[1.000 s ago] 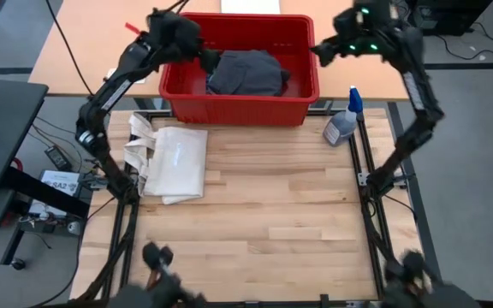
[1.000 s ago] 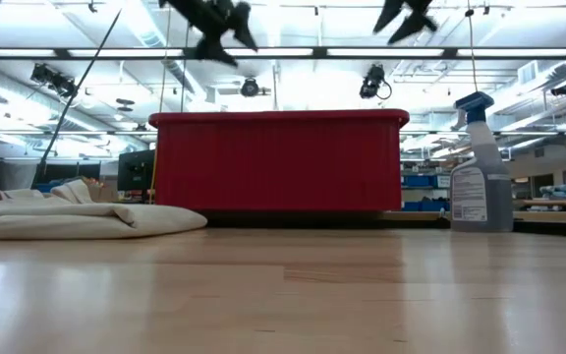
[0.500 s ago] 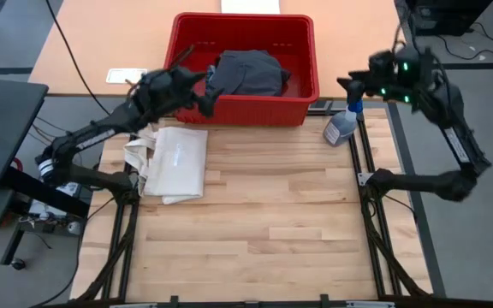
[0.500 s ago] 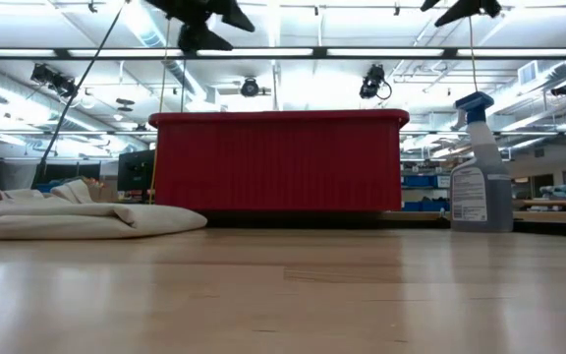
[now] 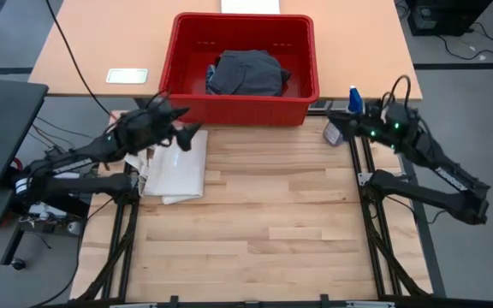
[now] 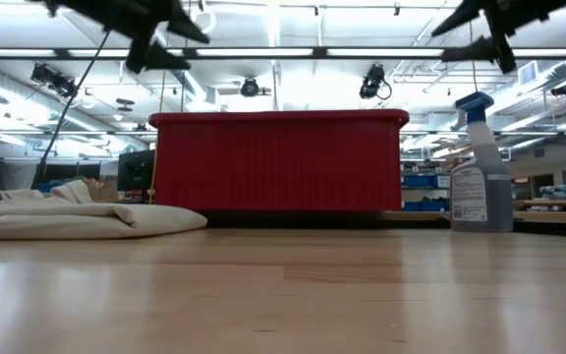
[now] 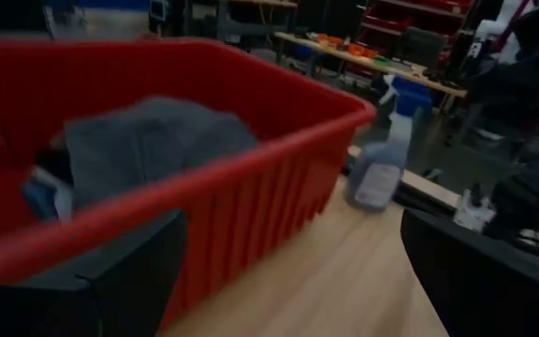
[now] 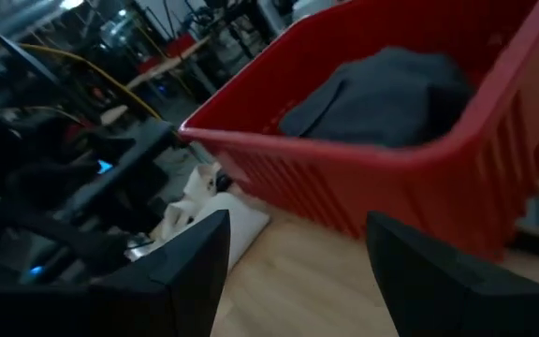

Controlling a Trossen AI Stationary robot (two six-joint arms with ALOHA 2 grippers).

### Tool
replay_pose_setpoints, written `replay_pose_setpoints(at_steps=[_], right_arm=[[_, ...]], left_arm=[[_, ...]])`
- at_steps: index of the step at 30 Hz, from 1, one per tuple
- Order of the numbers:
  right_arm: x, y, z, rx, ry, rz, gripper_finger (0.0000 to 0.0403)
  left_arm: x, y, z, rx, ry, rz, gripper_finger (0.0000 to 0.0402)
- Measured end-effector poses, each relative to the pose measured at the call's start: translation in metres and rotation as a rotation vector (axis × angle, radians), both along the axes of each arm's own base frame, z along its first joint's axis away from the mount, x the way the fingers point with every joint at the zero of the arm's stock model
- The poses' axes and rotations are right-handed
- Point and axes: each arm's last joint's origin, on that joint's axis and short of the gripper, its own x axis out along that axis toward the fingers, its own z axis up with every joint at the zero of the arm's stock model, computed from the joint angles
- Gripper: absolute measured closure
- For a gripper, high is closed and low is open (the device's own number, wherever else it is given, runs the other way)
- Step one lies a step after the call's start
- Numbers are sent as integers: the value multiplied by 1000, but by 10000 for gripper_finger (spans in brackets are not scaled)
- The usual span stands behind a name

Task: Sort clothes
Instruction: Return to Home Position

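One ribbed red plastic bin (image 5: 238, 111) at the far edge of the plank-topped wooden table (image 5: 272, 214) holds a single heap of soft clothes (image 5: 245, 73), with dark grey cloth on top. One limp white tote bag (image 5: 178, 167) lies under the left gripper (image 5: 187, 124). One clear spray bottle (image 5: 342, 127) stands beside the right gripper (image 5: 334, 122). The left gripper's fingers are spread wide, the right's partly open, both holding nothing.

low view: red bin (image 6: 278, 162) hides clothes (image 5: 246, 74).

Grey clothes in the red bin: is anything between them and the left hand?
Yes: the near wall of the red plastic bin separates the open left hand, over the white cloth tote bag, from the dark grey clothes.
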Motion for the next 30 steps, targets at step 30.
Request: replay_pose_setpoints(at_steps=[30], right_arm=[[15,37,-181,161,-291,187,147]], left_arm=[[-50,-67,-122,-614,-264,-96,6]])
